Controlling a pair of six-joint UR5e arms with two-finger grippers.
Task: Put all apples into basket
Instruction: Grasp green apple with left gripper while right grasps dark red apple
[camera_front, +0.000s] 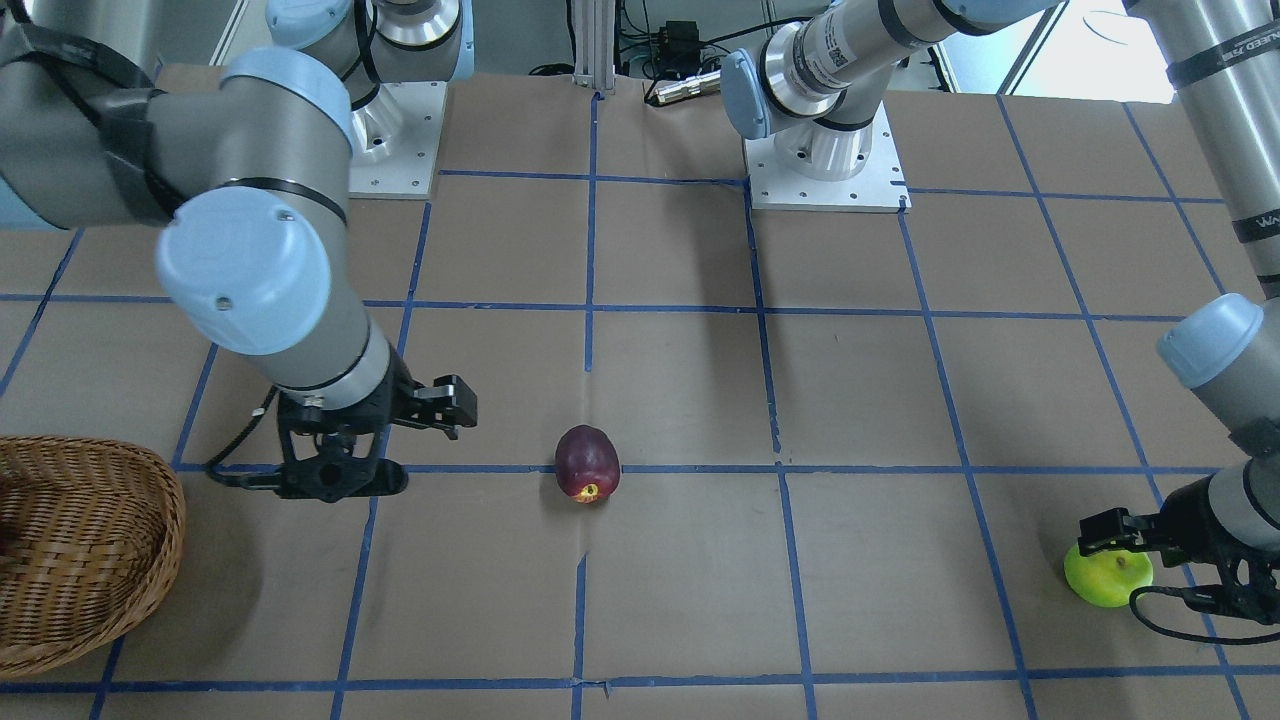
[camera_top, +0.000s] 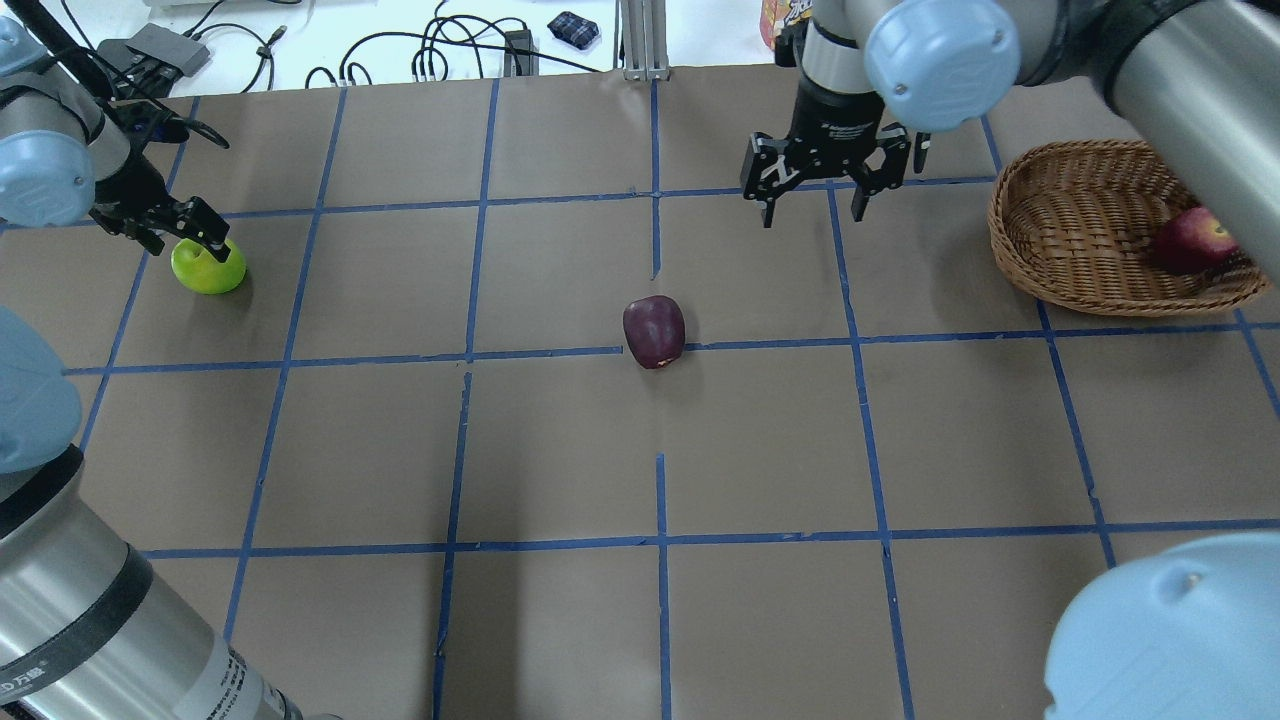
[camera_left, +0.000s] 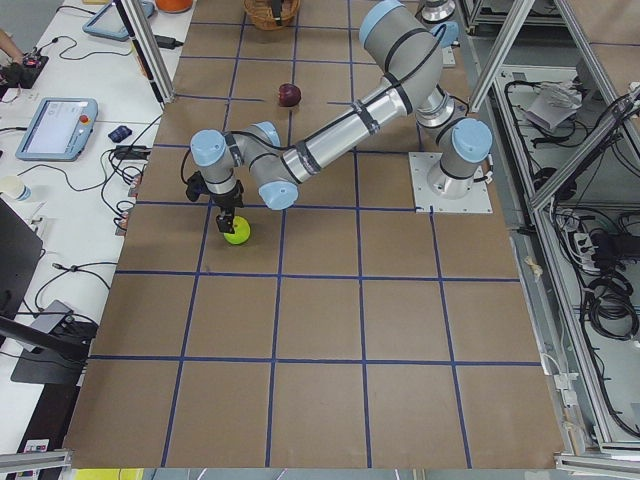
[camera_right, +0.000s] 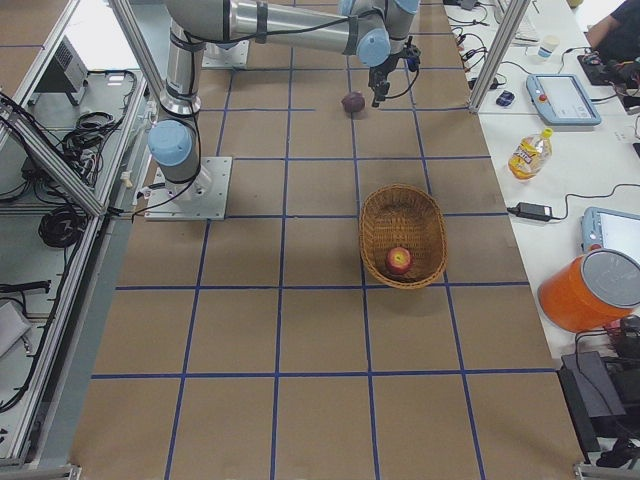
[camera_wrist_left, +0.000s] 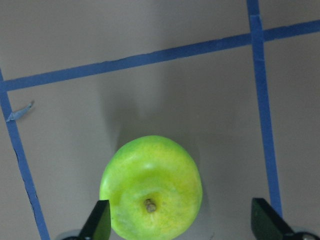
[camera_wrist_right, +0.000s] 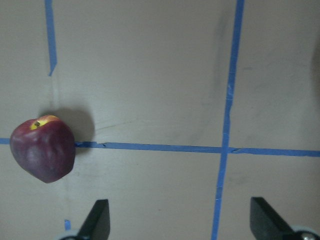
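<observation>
A lime green apple (camera_top: 210, 268) sits at the table's far left, at the far right in the front view (camera_front: 1105, 578). My left gripper (camera_top: 178, 235) is open just above it; in the left wrist view (camera_wrist_left: 182, 220) the apple (camera_wrist_left: 151, 195) lies between the fingers, close to the left one. A dark maroon apple (camera_top: 654, 331) lies mid-table, also in the right wrist view (camera_wrist_right: 43, 150). My right gripper (camera_top: 812, 210) is open and empty, above the table to the right of that apple. A red apple (camera_top: 1190, 240) lies in the wicker basket (camera_top: 1080, 230) at the far right.
The arms' base plates (camera_front: 825, 170) stand at the robot's edge of the table. The brown table top (camera_top: 560, 450) carries a grid of blue tape. A side bench with a bottle (camera_right: 527, 152) and an orange container (camera_right: 590, 290) runs along the far edge.
</observation>
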